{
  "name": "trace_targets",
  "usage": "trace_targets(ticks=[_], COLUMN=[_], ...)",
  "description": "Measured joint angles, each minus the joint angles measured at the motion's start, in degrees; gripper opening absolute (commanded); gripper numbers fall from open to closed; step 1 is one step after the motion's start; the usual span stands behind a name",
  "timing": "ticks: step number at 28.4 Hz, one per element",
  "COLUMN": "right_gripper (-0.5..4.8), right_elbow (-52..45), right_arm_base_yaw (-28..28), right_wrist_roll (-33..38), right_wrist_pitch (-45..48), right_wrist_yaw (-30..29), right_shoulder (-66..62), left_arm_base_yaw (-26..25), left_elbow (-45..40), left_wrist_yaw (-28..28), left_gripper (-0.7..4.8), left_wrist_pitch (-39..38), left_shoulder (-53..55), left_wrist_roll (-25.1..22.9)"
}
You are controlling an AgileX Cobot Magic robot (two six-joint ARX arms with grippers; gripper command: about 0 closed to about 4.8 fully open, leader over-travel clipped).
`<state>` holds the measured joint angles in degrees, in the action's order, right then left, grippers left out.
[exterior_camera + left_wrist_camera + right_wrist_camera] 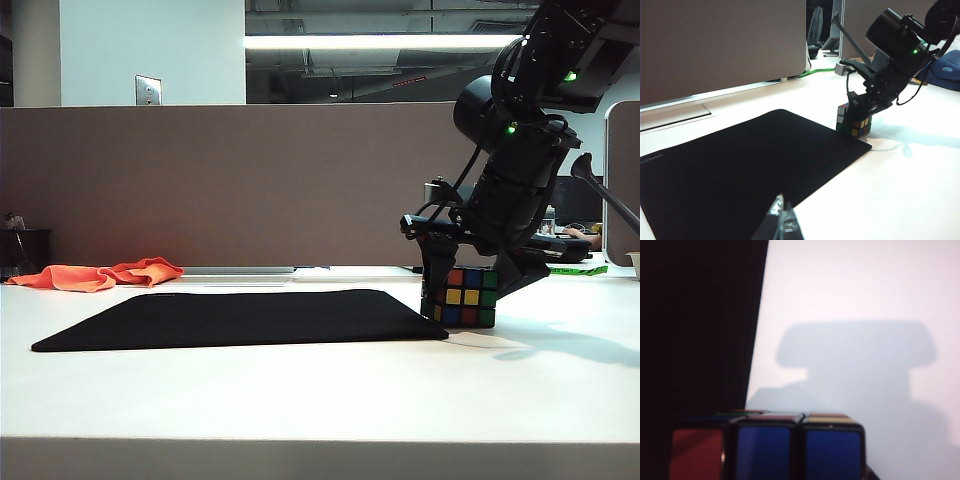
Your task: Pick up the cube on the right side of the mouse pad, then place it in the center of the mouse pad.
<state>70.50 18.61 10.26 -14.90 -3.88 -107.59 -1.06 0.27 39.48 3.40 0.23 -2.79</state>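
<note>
The cube (470, 297), black-edged with yellow, blue, red and orange stickers, rests on the white table just off the right edge of the black mouse pad (240, 318). My right gripper (468, 296) comes down over it from above, one finger pressed against each side. The left wrist view shows the same grip on the cube (855, 122) beside the mouse pad (740, 170). In the right wrist view the cube (770, 450) fills the near edge, with red and blue stickers, next to the mouse pad (695, 330). My left gripper (782, 217) is held up away from the pad, shut and empty.
An orange cloth (100, 275) lies on the table behind the pad's left end. A brown partition wall (250, 180) runs along the back of the table. Bare white tabletop (330, 400) lies in front of the pad and right of the cube.
</note>
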Motion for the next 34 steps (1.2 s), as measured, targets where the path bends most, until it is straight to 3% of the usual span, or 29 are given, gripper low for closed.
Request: trace_targets(ticks=[11, 19, 26, 34], right_gripper=[3.22, 3.22, 3.22, 3.22], right_elbow=[3.8, 11.0, 11.5, 21.0], right_arm_base_yaw=[0.5, 6.1, 12.5, 17.3], right_wrist_roll=[0.1, 0.3, 0.5, 6.2], right_wrist_pitch=[0.1, 0.6, 7.8, 7.0], right_wrist_yaw=[-1.9, -2.3, -0.9, -0.5], right_shoulder=[-0.2, -0.2, -0.6, -10.6], left_arm_base_yaw=[0.0, 0.0, 0.0, 0.0], left_elbow=[0.0, 0.0, 0.0, 0.0], left_wrist_yaw=[0.0, 0.0, 0.0, -0.9], left_gripper=[-0.06, -0.06, -0.06, -0.06], left_wrist_pitch=[0.0, 0.0, 0.0, 0.0], left_shoulder=[0.0, 0.0, 0.0, 0.0], left_wrist_roll=[0.0, 0.0, 0.0, 0.0])
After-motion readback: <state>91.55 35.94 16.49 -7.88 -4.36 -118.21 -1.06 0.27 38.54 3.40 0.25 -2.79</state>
